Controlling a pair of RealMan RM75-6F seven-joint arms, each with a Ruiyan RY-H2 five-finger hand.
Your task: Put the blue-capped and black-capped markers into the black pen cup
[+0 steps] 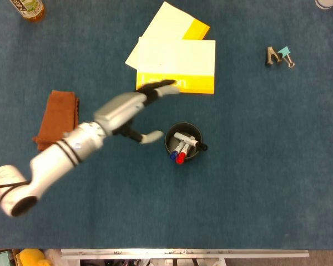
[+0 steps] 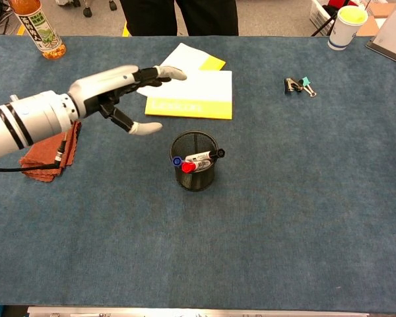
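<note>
The black mesh pen cup [image 1: 183, 142] [image 2: 195, 160] stands upright mid-table. Inside it lean a blue-capped marker [image 1: 174, 154] [image 2: 177, 160], a red-capped marker [image 1: 180, 158] [image 2: 187, 167] and a black-capped marker [image 1: 190, 141] [image 2: 208, 155], whose black cap pokes over the cup's right rim. My left hand [image 1: 139, 111] [image 2: 122, 89] hovers to the left of the cup, apart from it, fingers spread and holding nothing. Only the fingertips of my right hand show, at the head view's right edge.
Yellow Lexicon notepads [image 1: 176, 61] [image 2: 191, 89] lie behind the cup. A folded brown cloth [image 1: 58, 122] [image 2: 43, 158] sits at the left, binder clips [image 1: 279, 56] [image 2: 298, 85] at the far right, a drink bottle [image 2: 37, 26] at the back left and a paper cup [image 2: 346, 26] at the back right.
</note>
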